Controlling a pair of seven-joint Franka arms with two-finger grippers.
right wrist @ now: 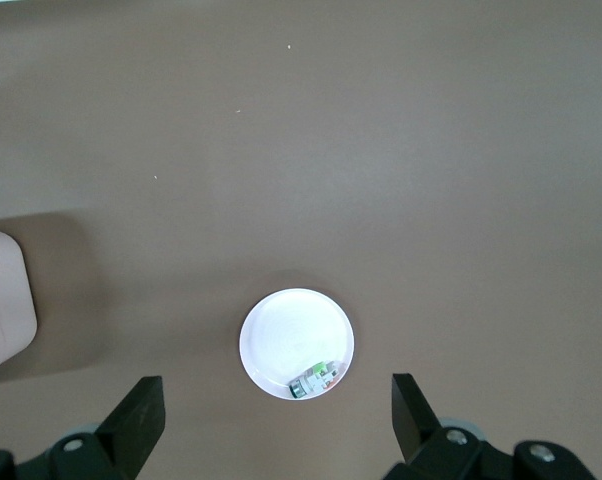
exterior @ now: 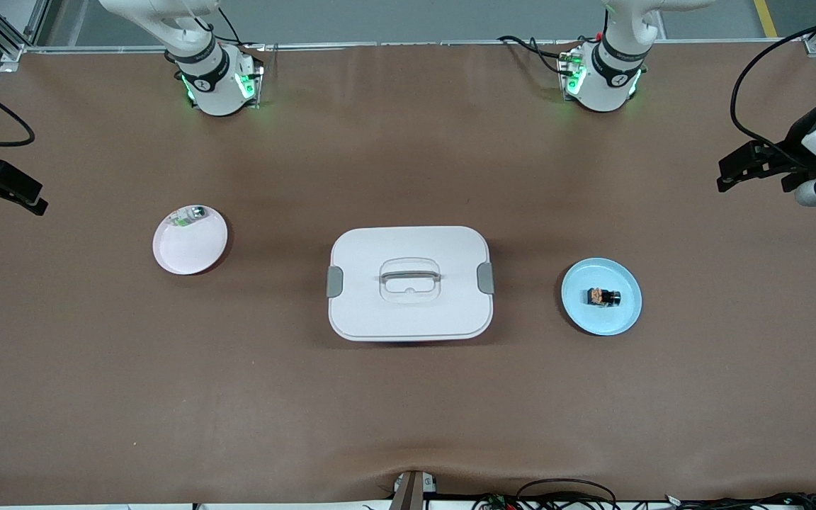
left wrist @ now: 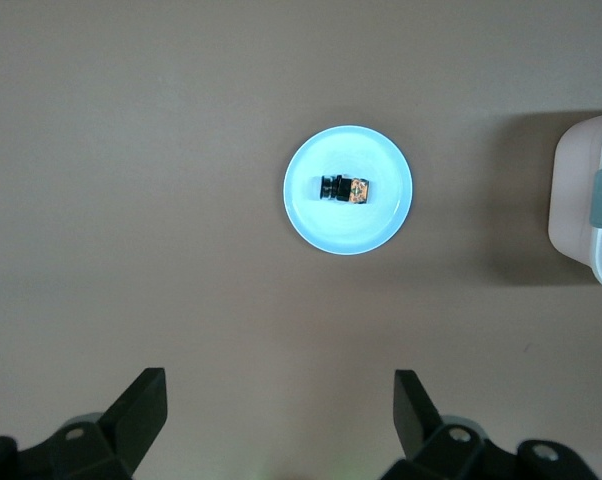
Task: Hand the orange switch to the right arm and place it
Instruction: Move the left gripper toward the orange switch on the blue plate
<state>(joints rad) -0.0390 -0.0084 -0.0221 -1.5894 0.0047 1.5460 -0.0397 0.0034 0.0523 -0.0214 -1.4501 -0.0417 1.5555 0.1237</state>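
**Operator:** Where is the part, and what are your hands doing?

**Me:** The orange switch (exterior: 604, 297) lies on its side in the middle of the blue plate (exterior: 627, 317), toward my left arm's end of the table. My left gripper (left wrist: 279, 405) hangs high over bare table near that plate, fingers spread wide and holding nothing. My right gripper (right wrist: 277, 410) waits high over its own end, equally wide and empty, above the pink plate (exterior: 180, 253) that carries a small green-white-silver part (exterior: 188, 214) at its rim.

**Operator:** How do you expect the switch to handle?

**Me:** I judge it light and rigid, a tiny black cylinder with an orange-brown end. Being round, it may roll or squirt out if I pinch off-centre. I would close across the black barrel, leaving the orange end sticking out so my right fingers have something to take at the handover.

**Operator:** Room to work?

**Me:** Plenty. The plate's rim is low, and the switch sits clear of it all around. The white lidded box (exterior: 409, 282) stands between the two plates, well apart from both. I judge the space above the box best for the exchange, high enough to clear its handle (exterior: 409, 270).
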